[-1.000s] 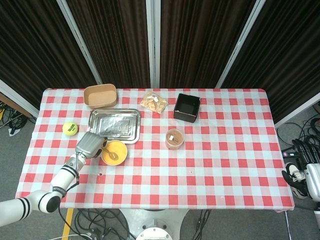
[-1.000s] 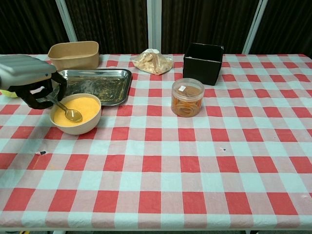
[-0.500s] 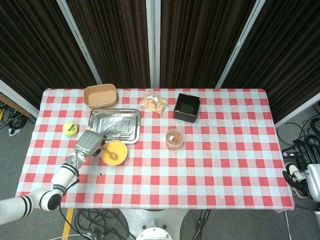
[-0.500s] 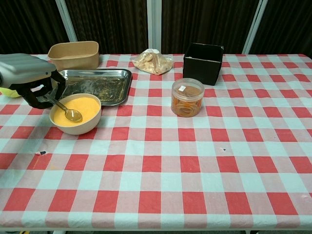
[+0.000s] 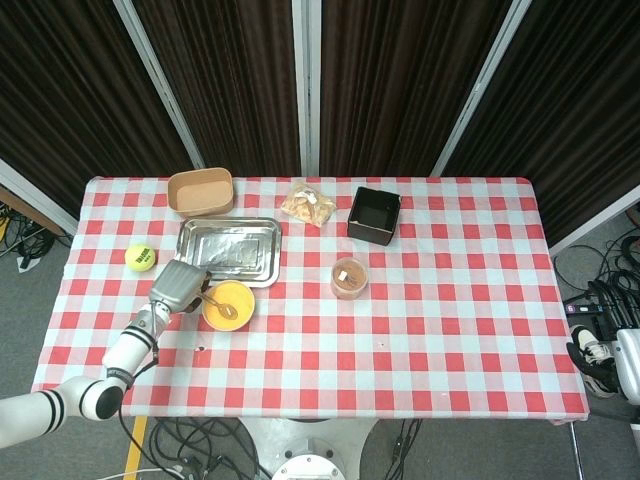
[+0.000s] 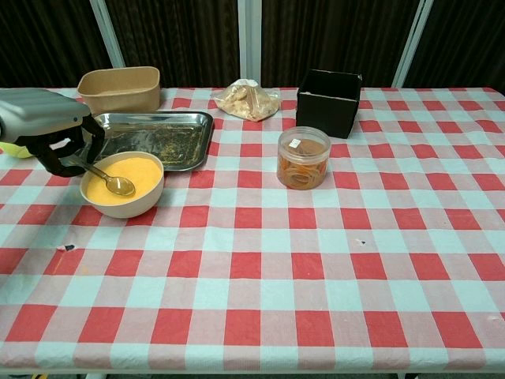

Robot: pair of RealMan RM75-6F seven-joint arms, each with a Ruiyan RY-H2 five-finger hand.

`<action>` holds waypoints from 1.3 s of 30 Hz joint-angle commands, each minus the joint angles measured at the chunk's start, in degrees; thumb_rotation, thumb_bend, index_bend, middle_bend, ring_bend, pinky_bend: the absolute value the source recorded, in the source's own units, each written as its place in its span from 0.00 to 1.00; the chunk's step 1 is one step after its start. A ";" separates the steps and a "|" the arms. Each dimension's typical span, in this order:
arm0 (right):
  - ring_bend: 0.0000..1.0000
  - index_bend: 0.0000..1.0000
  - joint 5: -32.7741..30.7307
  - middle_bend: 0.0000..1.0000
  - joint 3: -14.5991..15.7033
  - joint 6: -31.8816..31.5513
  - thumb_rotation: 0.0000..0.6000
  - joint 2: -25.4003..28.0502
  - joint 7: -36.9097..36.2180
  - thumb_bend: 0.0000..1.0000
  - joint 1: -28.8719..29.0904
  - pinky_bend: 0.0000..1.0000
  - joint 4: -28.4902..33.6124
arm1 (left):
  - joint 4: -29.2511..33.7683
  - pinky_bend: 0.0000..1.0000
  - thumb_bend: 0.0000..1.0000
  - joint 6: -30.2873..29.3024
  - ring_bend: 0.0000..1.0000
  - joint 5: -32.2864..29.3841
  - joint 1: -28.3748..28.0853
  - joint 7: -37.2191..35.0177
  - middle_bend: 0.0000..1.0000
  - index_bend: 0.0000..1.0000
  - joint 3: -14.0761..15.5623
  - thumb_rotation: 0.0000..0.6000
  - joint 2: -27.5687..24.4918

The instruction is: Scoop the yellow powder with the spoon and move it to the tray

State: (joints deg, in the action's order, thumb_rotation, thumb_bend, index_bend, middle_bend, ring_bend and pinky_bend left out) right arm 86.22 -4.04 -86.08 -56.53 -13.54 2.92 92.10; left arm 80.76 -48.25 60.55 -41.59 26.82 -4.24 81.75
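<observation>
Since a second ago our left hand [image 6: 49, 134] has hardly moved, and the spoon [image 6: 110, 180] bowl still rests on the yellow powder [image 6: 138, 178]. We pinch the spoon handle; its bowl lies on the powder in the bowl [image 6: 126, 207], at left of frame. Just above it rests the tray [image 6: 189, 126] on the worktop [image 6: 316, 260]. Our right hand is partly in sight at the right edge of the head view, off the table
</observation>
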 commanded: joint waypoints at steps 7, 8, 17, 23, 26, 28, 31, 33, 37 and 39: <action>0.00 0.00 -0.01 0.07 -0.03 -0.04 1.00 0.07 0.08 0.24 -0.08 0.00 0.11 | -0.23 1.00 0.35 -0.66 0.93 0.26 -0.06 -0.42 0.92 0.61 0.17 1.00 0.09; 0.00 0.00 0.01 0.07 -0.03 0.04 1.00 0.09 0.11 0.24 -0.04 0.00 0.17 | -0.03 1.00 0.36 -0.88 0.93 0.26 -0.05 -0.26 0.92 0.62 0.20 1.00 -0.10; 0.00 0.00 0.48 0.07 0.02 0.11 1.00 0.07 0.23 0.24 0.13 0.00 0.25 | 4.75 1.00 0.39 -6.58 0.93 0.83 -0.83 10.49 0.92 0.63 0.77 1.00 -2.64; 0.00 0.00 0.60 0.07 0.10 -0.22 1.00 0.02 -0.14 0.24 -0.10 0.00 -0.03 | 7.37 1.00 0.42 -7.83 0.93 -2.30 -2.80 18.78 0.92 0.64 0.27 1.00 -3.02; 0.00 0.00 0.58 0.07 0.12 -0.26 1.00 0.04 -0.30 0.24 -0.17 0.00 -0.17 | 8.50 1.00 0.43 -8.65 0.93 -5.30 -3.93 23.56 0.92 0.65 0.00 1.00 -2.77; 0.00 0.00 0.64 0.07 0.14 -0.29 1.00 -0.01 -0.41 0.24 -0.18 0.00 -0.27 | 9.17 1.00 0.43 -9.70 0.93 -7.62 -4.74 27.17 0.92 0.65 -0.13 1.00 -2.25; 0.00 0.00 0.63 0.07 0.16 -0.09 1.00 -0.06 -0.52 0.24 -0.10 0.00 -0.39 | 9.24 1.00 0.43 -12.14 0.93 -9.91 -5.48 31.18 0.92 0.65 -0.39 1.00 -0.87; 0.00 0.00 0.63 0.07 0.15 -0.03 1.00 -0.03 -0.61 0.24 -0.07 0.00 -0.46 | 8.54 1.00 0.43 -14.82 0.94 -10.39 -5.80 34.69 0.92 0.65 -0.01 1.00 0.67; 0.00 0.00 0.53 0.07 0.08 -0.03 1.00 0.02 -0.66 0.24 -0.07 0.00 -0.51 | 6.84 1.00 0.43 -19.10 0.94 -10.31 -5.80 39.93 0.92 0.65 1.18 1.00 3.78; 0.00 0.00 0.48 0.07 0.11 0.13 1.00 -0.02 -0.66 0.24 -0.03 0.00 -0.54 | 6.05 1.00 0.43 -20.80 0.94 -10.07 -5.54 41.52 0.93 0.65 1.67 1.00 5.10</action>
State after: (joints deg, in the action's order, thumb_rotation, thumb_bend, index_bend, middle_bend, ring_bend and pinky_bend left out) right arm 86.71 -3.93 -85.95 -56.55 -14.21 2.89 91.57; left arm 87.81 -67.32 50.60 -47.13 66.77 -3.25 85.29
